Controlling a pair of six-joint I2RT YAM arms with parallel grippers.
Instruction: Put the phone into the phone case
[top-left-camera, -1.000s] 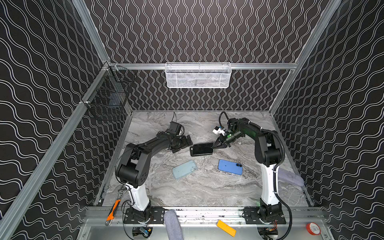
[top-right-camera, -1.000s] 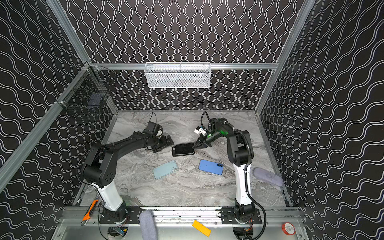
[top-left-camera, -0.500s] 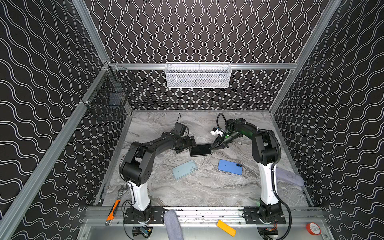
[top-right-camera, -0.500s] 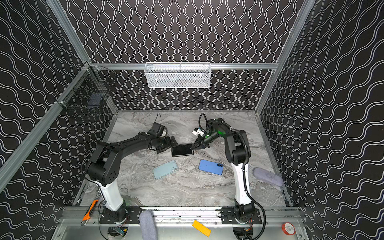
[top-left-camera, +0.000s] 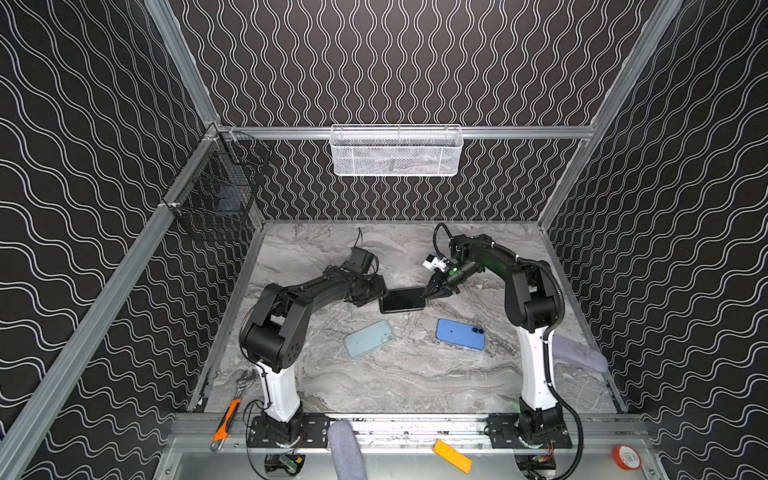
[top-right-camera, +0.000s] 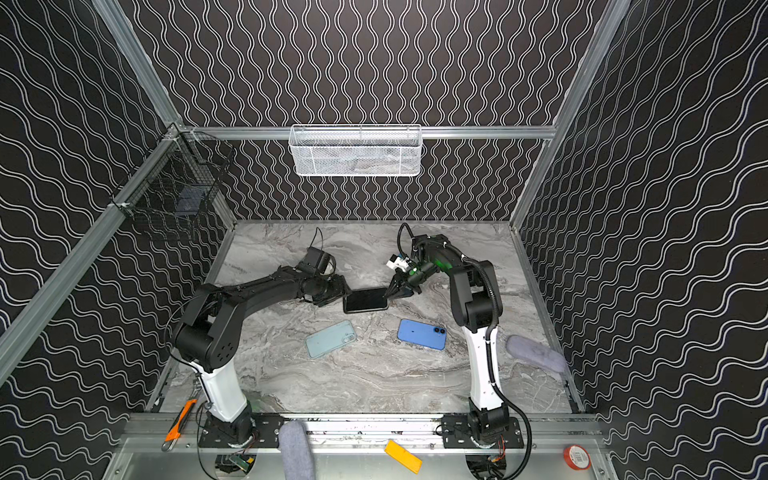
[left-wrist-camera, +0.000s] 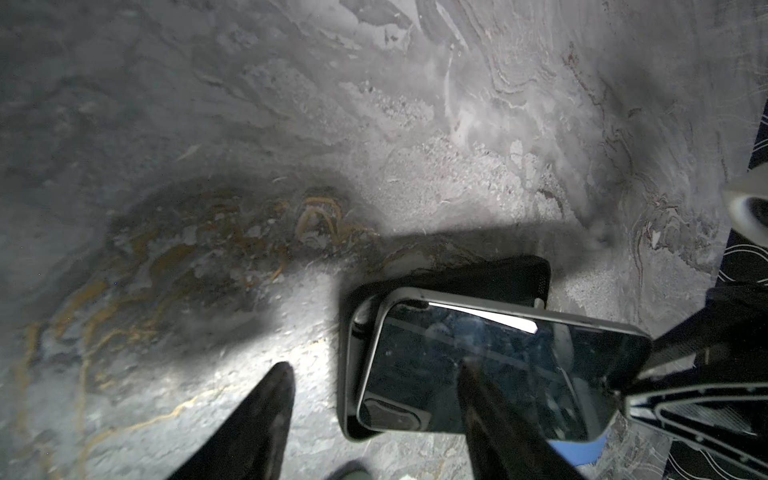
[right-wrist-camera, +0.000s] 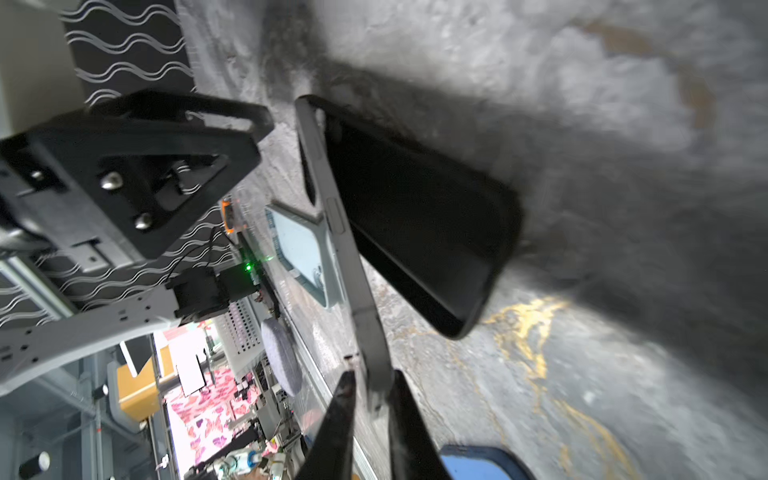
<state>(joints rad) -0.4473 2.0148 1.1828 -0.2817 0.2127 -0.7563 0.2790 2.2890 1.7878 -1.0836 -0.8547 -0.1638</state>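
Note:
A dark-screened phone (top-left-camera: 402, 299) (top-right-camera: 365, 300) hangs tilted between both grippers near the table's middle. In the left wrist view the phone (left-wrist-camera: 478, 353) sits slanted over a black phone case (left-wrist-camera: 498, 274), its one end low inside the case. My left gripper (top-left-camera: 380, 291) (left-wrist-camera: 374, 363) is open at that end, one finger over the screen and the other over bare table. My right gripper (top-left-camera: 426, 294) (right-wrist-camera: 372, 374) is opening at the phone's grey edge (right-wrist-camera: 345, 249) at the opposite end, letting it down into the case (right-wrist-camera: 415, 216).
A pale blue case (top-left-camera: 369, 338) (top-right-camera: 331, 338) and a blue phone (top-left-camera: 460, 334) (top-right-camera: 422, 334) lie nearer the front. A grey pad (top-left-camera: 577, 353) rests by the right wall. A white basket (top-left-camera: 395, 153) and a black wire basket (top-left-camera: 216, 199) hang on the walls.
My left arm has moved only a little, its gripper still at the phone's left end, and its jaws have narrowed. The right gripper and the phone have hardly moved.

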